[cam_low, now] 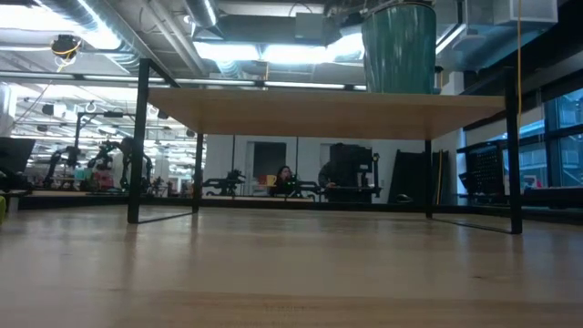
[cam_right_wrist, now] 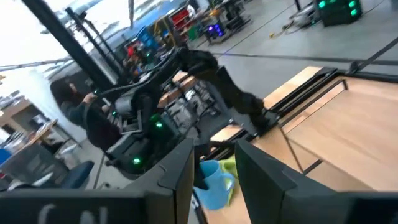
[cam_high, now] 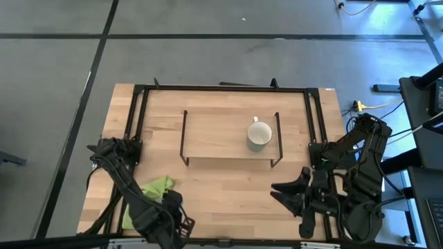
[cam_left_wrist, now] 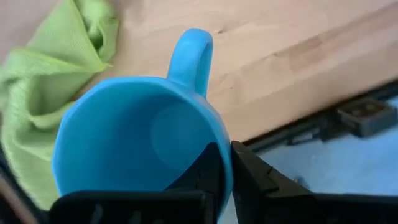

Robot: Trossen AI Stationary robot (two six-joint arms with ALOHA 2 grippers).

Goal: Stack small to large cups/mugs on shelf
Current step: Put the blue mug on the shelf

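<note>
Spanning a grey concrete floor, the wooden table [cam_high: 221,187], shelf [cam_high: 221,135] centred, green mug [cam_high: 259,135] at its 3 o'clock end, left gripper [cam_left_wrist: 225,171] pinching the blue mug [cam_left_wrist: 134,140] rim by the green cloth [cam_high: 154,188] at 7 o'clock, right gripper [cam_right_wrist: 214,171] parted, empty, at 5 o'clock.

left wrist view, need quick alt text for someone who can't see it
The left gripper is pinching the rim of a light-blue mug, one finger inside and one outside, handle pointing away. A crumpled green cloth lies beside it on the wooden table.

No legible text or labels anywhere.
</note>
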